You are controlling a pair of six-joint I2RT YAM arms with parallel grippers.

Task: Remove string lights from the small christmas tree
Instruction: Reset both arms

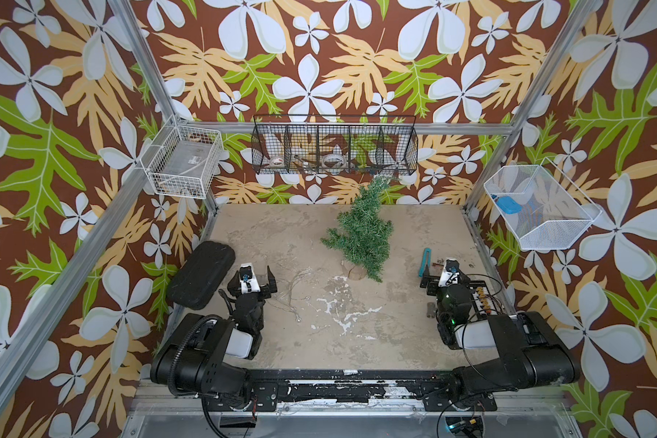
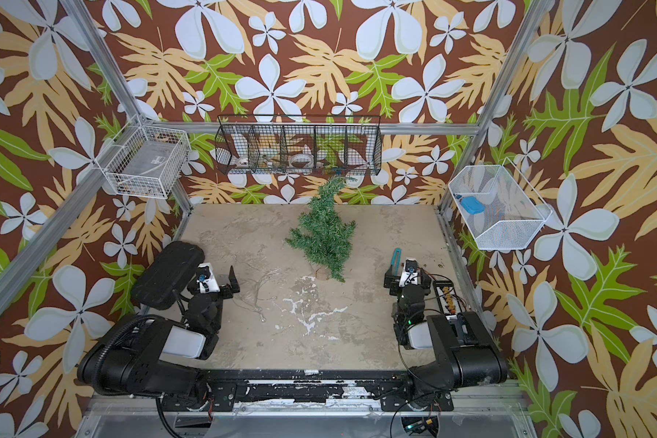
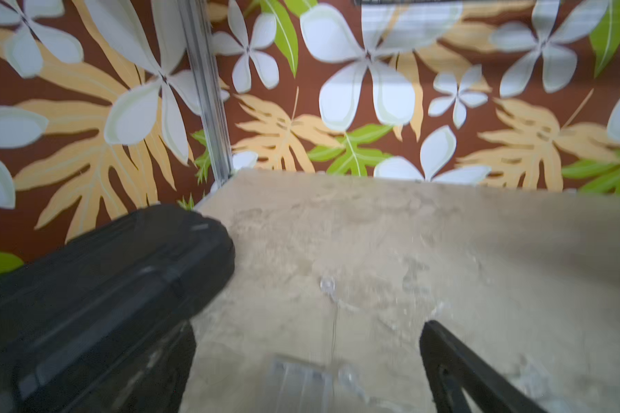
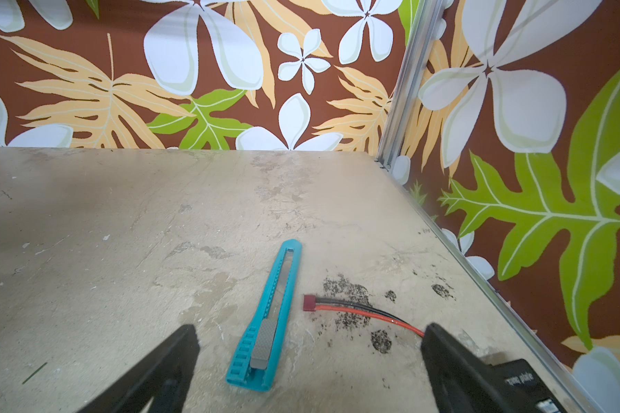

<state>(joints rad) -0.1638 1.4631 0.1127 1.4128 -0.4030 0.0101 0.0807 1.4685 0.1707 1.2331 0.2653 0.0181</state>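
We see string lights [image 1: 293, 294] seemingly off the tree [image 1: 361, 235], near the worktop's [image 1: 403, 341] left edge; left gripper [image 1: 255, 274], right gripper [image 4: 308, 343] gape empty.

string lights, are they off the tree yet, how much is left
Done, it seems: the string lights lie loose on the table by the left gripper, and none show on the small christmas tree. In hand: nothing; it and the right gripper stand open, empty. Left: nothing obvious.
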